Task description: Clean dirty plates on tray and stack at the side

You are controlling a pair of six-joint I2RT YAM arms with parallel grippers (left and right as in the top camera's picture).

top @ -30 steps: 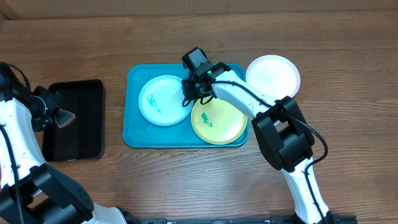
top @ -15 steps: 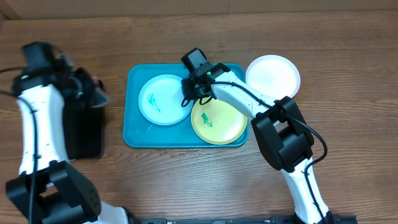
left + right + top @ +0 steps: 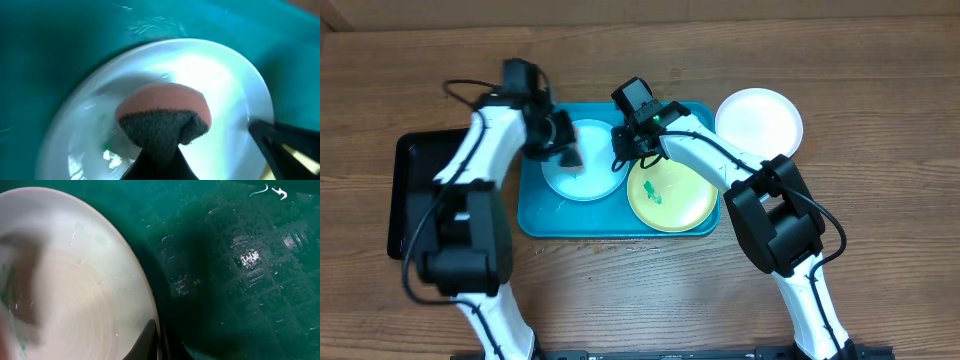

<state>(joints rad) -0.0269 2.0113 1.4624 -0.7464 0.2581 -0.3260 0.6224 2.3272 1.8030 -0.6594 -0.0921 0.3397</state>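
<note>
Overhead, a big blue-green tray [image 3: 534, 218] is seen in the middle of a wooden table [image 3: 880, 70]. Two plates are lying in it: a pale blue plate [image 3: 592, 178] on the left and a yellow-green plate [image 3: 682, 202] on the right, just beside each other. A green smear [image 3: 655, 192] is seen on the yellow-green plate. A white plate [image 3: 758, 120] is set on the table, off the tray, just beside its far right corner. A black tray [image 3: 415, 200] is lying to the left of the blue-green one.

The left claw [image 3: 562, 145] is held over the pale blue plate. It is clenched on a sponge [image 3: 162, 117] that is pink on one side and dark grey on the other. Whether the plate is touched by the sponge cannot be told.

The right claw [image 3: 154, 340] is squeezed shut at the right rim of the pale blue plate. The rim is touched by its tips, but whether the rim is pinched between them cannot be told.
</note>
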